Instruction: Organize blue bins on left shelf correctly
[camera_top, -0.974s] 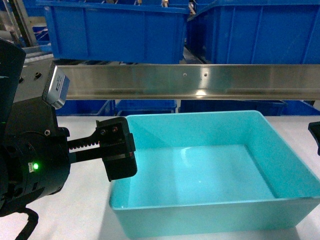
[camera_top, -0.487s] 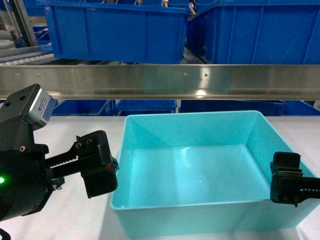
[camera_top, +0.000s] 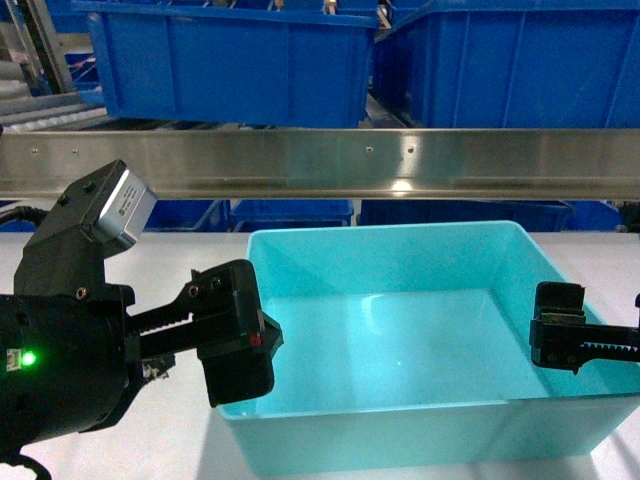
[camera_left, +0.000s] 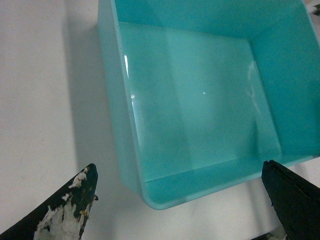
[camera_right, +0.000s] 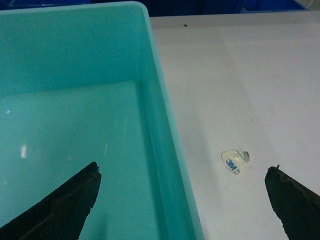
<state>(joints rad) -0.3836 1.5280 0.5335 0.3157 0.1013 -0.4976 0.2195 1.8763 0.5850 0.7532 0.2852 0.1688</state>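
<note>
The blue bin (camera_top: 400, 335), a light turquoise tub with nothing in it, sits on the white tabletop below the left shelf's shiny crossbar (camera_top: 350, 162). My left gripper (camera_top: 238, 345) hangs at the tub's front left corner. In the left wrist view it (camera_left: 177, 169) is open, and its fingers frame that corner of the tub (camera_left: 195, 100). My right gripper (camera_top: 558, 340) is at the tub's right wall. In the right wrist view it (camera_right: 183, 169) is open astride the wall of the tub (camera_right: 75, 125), one finger over the inside and one over the table.
Darker royal-blue ribbed bins (camera_top: 230, 60) (camera_top: 510, 60) stand on the shelf above the crossbar, and more show under it. White rollers (camera_top: 45, 105) run at the far left. A small scrap of 3M tape (camera_right: 235, 160) lies on the tabletop (camera_top: 180, 245) right of the tub.
The left gripper drew back to the left, then came right again to the tub's front left corner. The right gripper came into view and moved down along the right wall.
</note>
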